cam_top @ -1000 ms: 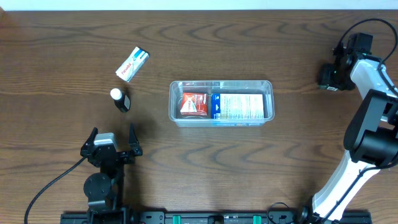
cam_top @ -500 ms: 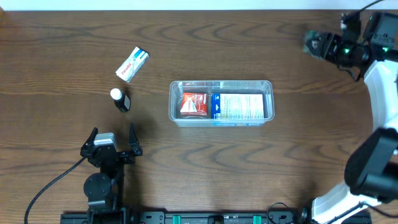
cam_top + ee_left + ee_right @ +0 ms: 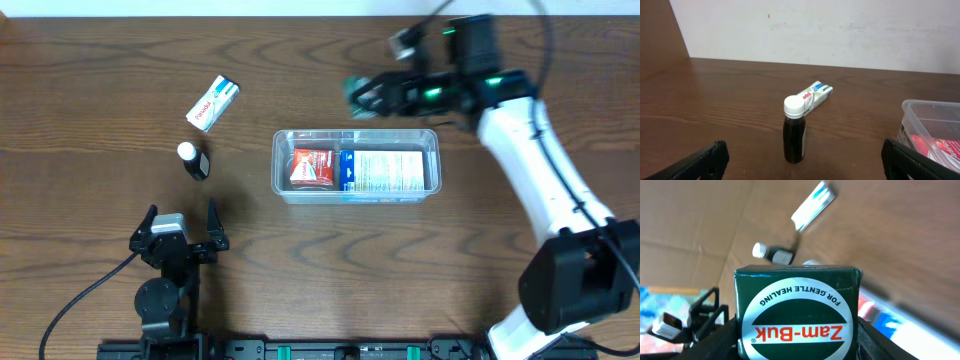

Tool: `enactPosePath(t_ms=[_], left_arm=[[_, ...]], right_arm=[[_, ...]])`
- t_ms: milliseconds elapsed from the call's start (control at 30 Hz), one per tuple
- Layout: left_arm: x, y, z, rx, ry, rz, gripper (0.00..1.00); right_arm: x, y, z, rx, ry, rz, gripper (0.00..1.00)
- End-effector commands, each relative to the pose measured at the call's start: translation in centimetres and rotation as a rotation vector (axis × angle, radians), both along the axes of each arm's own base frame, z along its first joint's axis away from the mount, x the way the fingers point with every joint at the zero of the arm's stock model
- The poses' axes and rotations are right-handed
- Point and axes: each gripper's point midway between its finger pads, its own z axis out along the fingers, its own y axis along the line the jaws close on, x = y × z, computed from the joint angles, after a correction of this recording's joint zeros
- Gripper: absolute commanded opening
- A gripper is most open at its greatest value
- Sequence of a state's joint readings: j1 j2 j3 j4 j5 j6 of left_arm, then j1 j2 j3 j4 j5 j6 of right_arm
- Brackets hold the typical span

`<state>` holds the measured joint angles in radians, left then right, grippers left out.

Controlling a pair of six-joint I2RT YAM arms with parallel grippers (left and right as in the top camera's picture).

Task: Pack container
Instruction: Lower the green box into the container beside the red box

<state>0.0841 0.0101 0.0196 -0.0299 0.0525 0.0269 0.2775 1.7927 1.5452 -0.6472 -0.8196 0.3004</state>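
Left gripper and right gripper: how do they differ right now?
The left gripper is open and empty; the right gripper is shut on a green Zam-Buk box. The left gripper sits well apart from the container, off its front left corner; the right gripper reaches out beside the container's far rim. In the overhead view the left gripper is sharp, the right gripper blurred. Neither is inside the container.

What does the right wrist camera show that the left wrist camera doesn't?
Only the right wrist view: a green Zam-Buk box gripped by the right gripper. Only the left wrist view: the pale wall at the back. Both: the upright dark bottle with a white cap, the white box beyond it, and part of the container, blurred in the right wrist view.
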Motion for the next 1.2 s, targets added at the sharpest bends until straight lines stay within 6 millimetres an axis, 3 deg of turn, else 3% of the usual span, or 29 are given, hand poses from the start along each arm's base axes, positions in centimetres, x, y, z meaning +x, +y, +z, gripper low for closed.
enactPosePath(t_ms=[0, 333, 467, 800, 1167], left_arm=[[-0.1, 0.2, -1.6, -0.001, 0.049, 0.012, 0.98], [-0.1, 0.2, -1.6, -0.001, 0.049, 0.012, 0.98], [-0.1, 0.2, -1.6, -0.001, 0.049, 0.012, 0.98], [-0.1, 0.2, -1.6, -0.001, 0.049, 0.012, 0.98], [-0.1, 0.2, -1.6, -0.001, 0.049, 0.012, 0.98]], right_arm=[[-1.0, 2.2, -1.3, -0.115, 0.015, -0.046, 0.62], [-3.7, 5.1, -6.1, -0.468, -0.026, -0.250, 0.61], [-4.2, 6.1, -7.0, -0.488, -0.054, -0.270, 0.66], [-4.3, 5.4, -10.7, -0.489, -0.045, -0.335, 0.64], [-4.3, 5.1, -13.0, -0.482, -0.030, -0.368, 0.64]])
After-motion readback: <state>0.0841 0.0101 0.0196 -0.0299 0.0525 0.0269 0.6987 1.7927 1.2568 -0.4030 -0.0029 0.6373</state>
